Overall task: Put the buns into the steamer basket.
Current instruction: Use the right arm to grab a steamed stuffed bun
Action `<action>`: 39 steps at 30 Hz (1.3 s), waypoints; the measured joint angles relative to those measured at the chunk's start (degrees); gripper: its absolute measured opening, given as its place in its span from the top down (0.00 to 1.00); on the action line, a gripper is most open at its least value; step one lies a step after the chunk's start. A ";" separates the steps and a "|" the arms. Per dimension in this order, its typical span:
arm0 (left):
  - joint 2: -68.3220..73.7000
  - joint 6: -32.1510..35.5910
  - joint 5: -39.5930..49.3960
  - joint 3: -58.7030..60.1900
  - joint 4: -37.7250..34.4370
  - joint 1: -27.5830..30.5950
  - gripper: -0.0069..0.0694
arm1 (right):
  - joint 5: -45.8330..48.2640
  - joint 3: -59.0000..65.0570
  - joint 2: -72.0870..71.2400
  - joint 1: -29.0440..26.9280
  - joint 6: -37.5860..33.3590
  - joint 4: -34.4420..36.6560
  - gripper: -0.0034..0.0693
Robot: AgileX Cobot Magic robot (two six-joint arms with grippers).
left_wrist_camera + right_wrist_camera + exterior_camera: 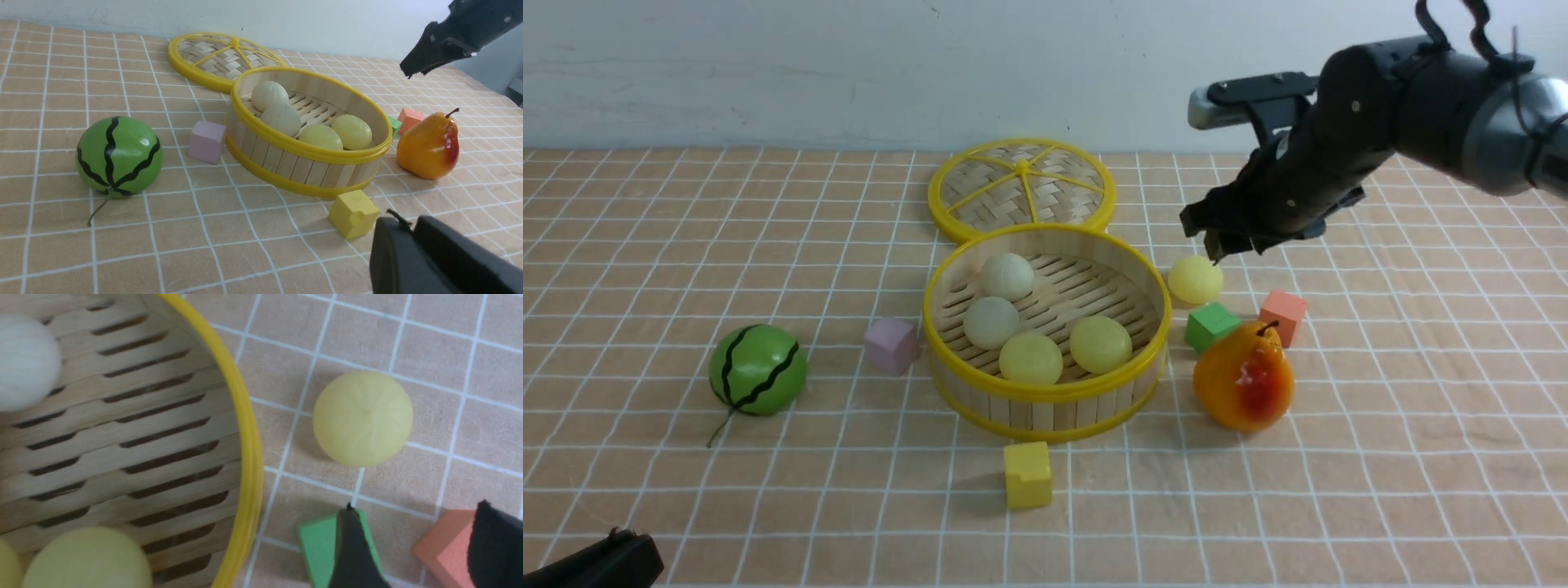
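The steamer basket stands mid-table and holds two off-white buns and two pale yellow buns. A fifth pale yellow bun lies on the cloth just right of the basket; it also shows in the right wrist view. My right gripper hangs open and empty high above the cubes on that bun's near side, its fingertips apart in the right wrist view. My left gripper is held well up at the near left, shut and empty.
The flat woven lid lies behind the basket. A green cube, an orange cube and a pear crowd the loose bun's near side. A pink cube, a yellow cube and a watermelon ball lie left and front.
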 joint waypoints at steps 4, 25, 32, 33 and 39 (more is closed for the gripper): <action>0.00 0.00 0.00 0.00 0.00 0.00 0.83 | -0.07 -6.13 6.00 -0.83 0.00 0.40 0.45; 0.00 0.00 0.00 0.00 0.00 0.00 0.80 | -1.03 -18.63 18.56 -1.18 0.00 0.73 0.49; 0.00 0.00 0.05 0.00 0.00 0.00 0.79 | -1.03 -18.91 18.63 -1.18 -0.49 0.77 0.80; 0.00 0.00 0.05 0.00 0.00 0.00 0.79 | -1.03 -18.91 18.57 -1.18 -1.16 0.77 0.89; 0.00 0.00 0.05 0.00 0.00 0.00 0.79 | 1.43 -18.91 14.51 -1.18 -2.75 0.77 0.95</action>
